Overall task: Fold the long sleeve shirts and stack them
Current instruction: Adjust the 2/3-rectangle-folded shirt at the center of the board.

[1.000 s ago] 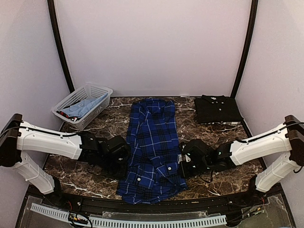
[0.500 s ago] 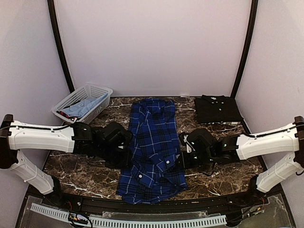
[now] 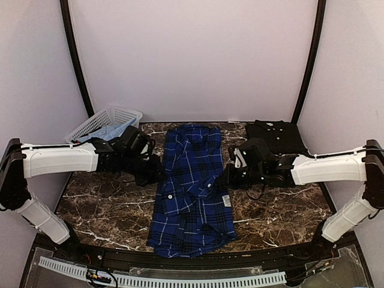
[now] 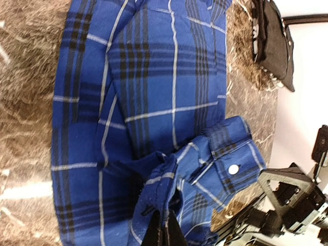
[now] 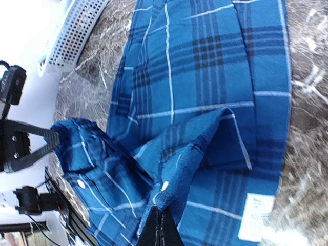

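Note:
The blue plaid shirt (image 3: 193,157) lies lengthwise down the middle of the marble table, sleeves folded in. My left gripper (image 3: 157,175) is shut on its left sleeve, and the cloth bunches up between the fingers in the left wrist view (image 4: 164,228). My right gripper (image 3: 225,179) is shut on its right sleeve, pinching a raised fold by a white button in the right wrist view (image 5: 158,220). Both held sleeves are lifted off the table. The black shirt (image 3: 275,137) lies folded at the back right and also shows in the left wrist view (image 4: 274,41).
A white lattice basket (image 3: 102,128) with light blue cloth in it stands at the back left behind my left arm; it also shows in the right wrist view (image 5: 77,31). A white label (image 3: 227,200) shows by the shirt's right edge. Walls close in the table on three sides.
Both grippers have moved towards the back, each pulling its side of the plaid shirt up and away from the near end.

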Controlling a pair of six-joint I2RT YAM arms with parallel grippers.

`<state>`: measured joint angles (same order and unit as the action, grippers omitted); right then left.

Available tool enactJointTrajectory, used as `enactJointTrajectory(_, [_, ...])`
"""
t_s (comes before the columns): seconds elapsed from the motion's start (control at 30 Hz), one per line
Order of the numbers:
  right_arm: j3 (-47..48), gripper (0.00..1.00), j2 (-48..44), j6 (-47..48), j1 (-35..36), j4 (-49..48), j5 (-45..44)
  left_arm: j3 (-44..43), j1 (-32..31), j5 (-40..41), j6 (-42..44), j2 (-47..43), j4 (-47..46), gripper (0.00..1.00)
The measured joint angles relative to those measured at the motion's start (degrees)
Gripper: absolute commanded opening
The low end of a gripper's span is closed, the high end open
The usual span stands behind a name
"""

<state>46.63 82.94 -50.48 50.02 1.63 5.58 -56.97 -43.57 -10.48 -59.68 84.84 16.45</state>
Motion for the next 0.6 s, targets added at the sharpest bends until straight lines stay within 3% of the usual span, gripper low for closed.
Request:
enactJointTrajectory(0.23, [7.1, 0.00, 10.9, -2.6, -2.3, -4.7, 1.9, -3.1, 1.1, -1.6, -3.0, 5.5, -5.2, 0.00])
enactJointTrajectory(0.43, [9.5, 0.27, 16.0, -4.9, -4.6, -7.7, 1.7, -2.8, 1.1, -1.7, -5.7, 5.7, -7.1, 0.00])
enactJointTrajectory(0.6, [11.9, 0.39, 17.8, -4.3, -5.4, -9.7, 1.9, -0.8, 1.1, -1.6, -7.5, 4.7, -8.3, 0.00])
